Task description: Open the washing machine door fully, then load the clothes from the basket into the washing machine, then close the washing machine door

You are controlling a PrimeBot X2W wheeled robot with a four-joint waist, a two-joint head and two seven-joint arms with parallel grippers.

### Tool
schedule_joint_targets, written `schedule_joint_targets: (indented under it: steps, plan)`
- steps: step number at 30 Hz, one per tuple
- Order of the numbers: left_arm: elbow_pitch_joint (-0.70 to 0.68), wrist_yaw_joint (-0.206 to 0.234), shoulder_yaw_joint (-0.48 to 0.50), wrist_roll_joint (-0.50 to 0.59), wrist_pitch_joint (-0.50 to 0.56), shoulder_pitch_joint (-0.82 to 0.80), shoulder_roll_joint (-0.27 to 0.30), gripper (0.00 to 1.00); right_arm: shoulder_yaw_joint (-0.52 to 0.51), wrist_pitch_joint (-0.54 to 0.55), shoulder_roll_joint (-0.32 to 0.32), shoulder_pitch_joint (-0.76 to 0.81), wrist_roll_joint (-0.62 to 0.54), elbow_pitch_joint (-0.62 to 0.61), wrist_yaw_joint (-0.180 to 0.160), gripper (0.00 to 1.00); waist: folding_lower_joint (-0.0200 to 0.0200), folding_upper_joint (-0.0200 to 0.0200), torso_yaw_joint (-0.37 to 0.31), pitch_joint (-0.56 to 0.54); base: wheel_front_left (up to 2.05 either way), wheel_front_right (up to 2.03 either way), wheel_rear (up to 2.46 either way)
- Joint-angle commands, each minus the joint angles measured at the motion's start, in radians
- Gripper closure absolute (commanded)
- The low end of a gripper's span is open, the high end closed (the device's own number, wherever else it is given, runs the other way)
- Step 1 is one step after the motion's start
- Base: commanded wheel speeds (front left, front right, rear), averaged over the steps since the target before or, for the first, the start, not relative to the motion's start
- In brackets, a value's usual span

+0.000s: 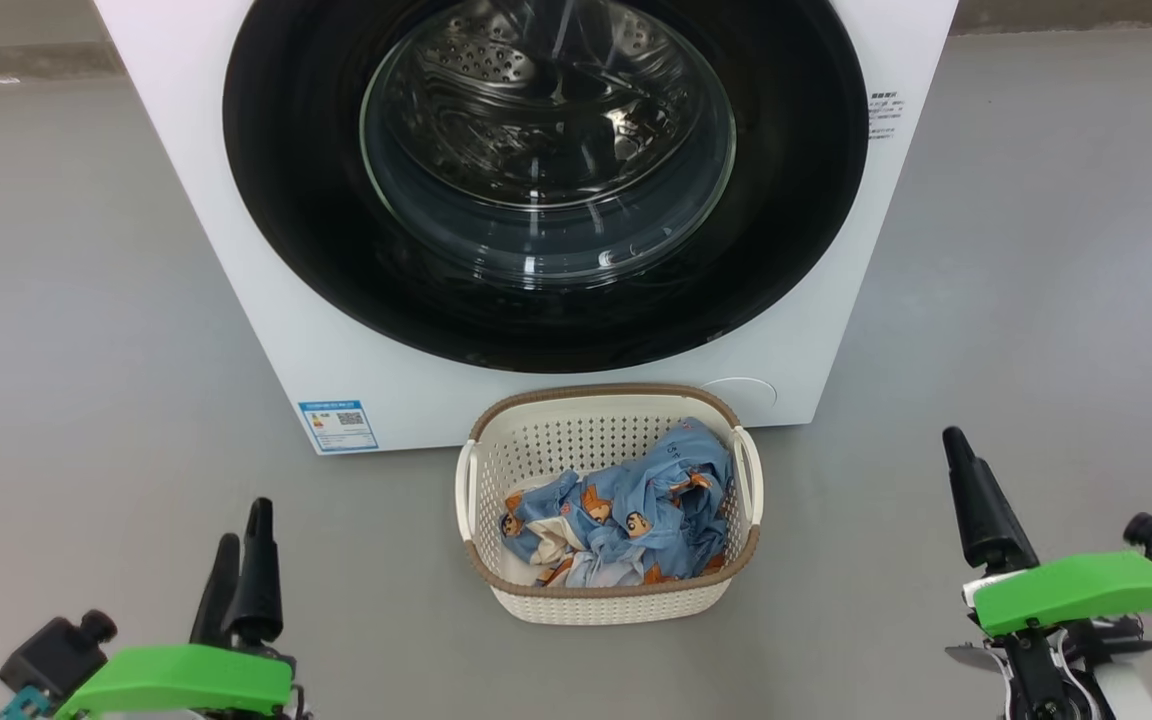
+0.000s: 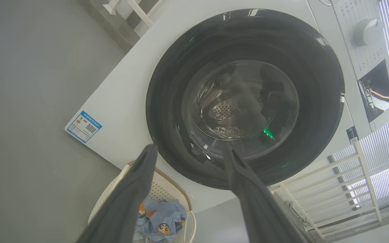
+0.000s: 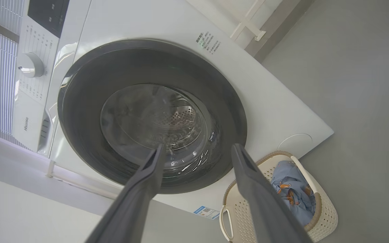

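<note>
The white washing machine stands straight ahead. Its door, a glossy black rim around a bulging glass window, lies shut against the front, and the steel drum shows through the glass. On the floor just in front sits the cream basket, holding the light blue printed clothes. My left gripper hovers low at the near left, well short of the basket. In the left wrist view it is open and holds nothing. My right gripper is open and empty too, with one dark finger rising at the near right.
Grey floor spreads on both sides of the machine and basket. A blue label sticker marks the machine's lower left corner. The control panel with a round knob is at the machine's top. A white railing stands beside it.
</note>
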Motion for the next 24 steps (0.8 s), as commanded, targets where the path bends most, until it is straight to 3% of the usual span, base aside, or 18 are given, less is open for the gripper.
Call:
schedule_joint_targets:
  steps: [1,24]
  plan:
    - [-0.017,-0.004,0.012,0.041,-0.015,-0.055,0.02,0.0,0.022,-0.016,-0.016,-0.063,-0.049,-0.025,0.003,0.0,-0.0001,0.0,0.0,0.0,0.0,0.0,0.0]
    - [0.067,-0.005,0.027,0.325,-0.081,-0.097,0.013,0.0,0.071,-0.081,-0.025,-0.091,-0.35,-0.03,0.004,0.0,-0.0001,0.0,-0.003,-0.001,0.0,0.0,0.0]
